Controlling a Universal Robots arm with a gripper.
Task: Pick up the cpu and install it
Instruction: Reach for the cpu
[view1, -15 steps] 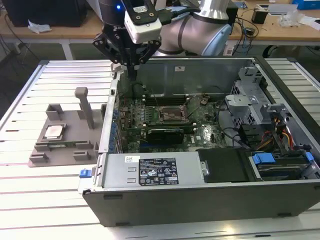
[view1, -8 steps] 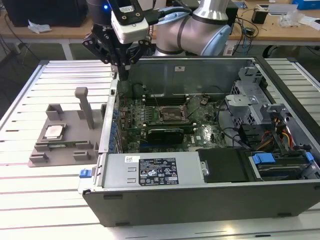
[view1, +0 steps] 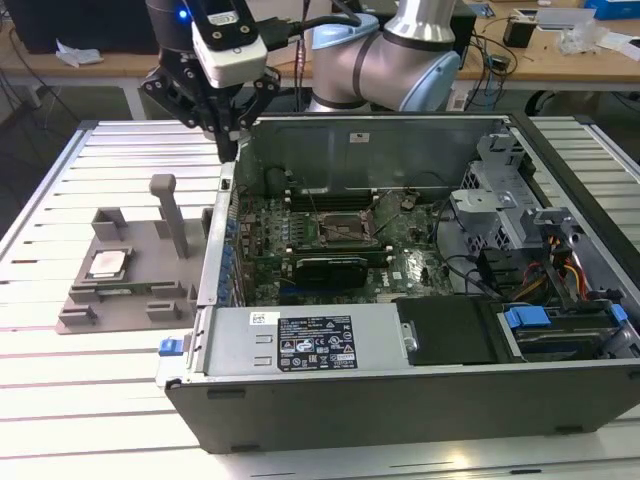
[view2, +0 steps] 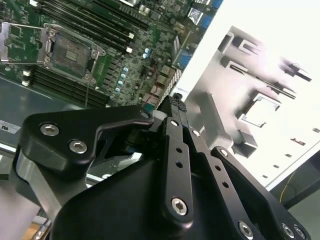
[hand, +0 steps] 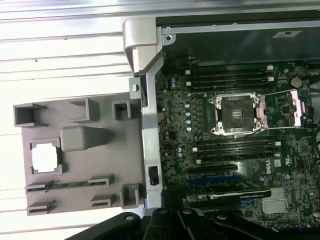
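Jaws pressed together, empty, over case wall (view1: 213, 262); cpu (view1: 107, 264) well apart in grey holder (view1: 145, 262). Best: spread 1st, descend sq., grip edges only.

My black gripper (view1: 228, 138) hangs over a corner of the open grey computer case (view1: 400, 400), well apart from the small silver square cpu (view1: 105, 264) in its grey plastic fixture (view1: 135, 300) near the slatted metal table's (view1: 80, 420) edge at the exterior view's left.

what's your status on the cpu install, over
Gripper shut, empty, near the case wall. Cpu lying in the grey fixture, not picked. Socket open, empty. Grey post stands beside the cpu.
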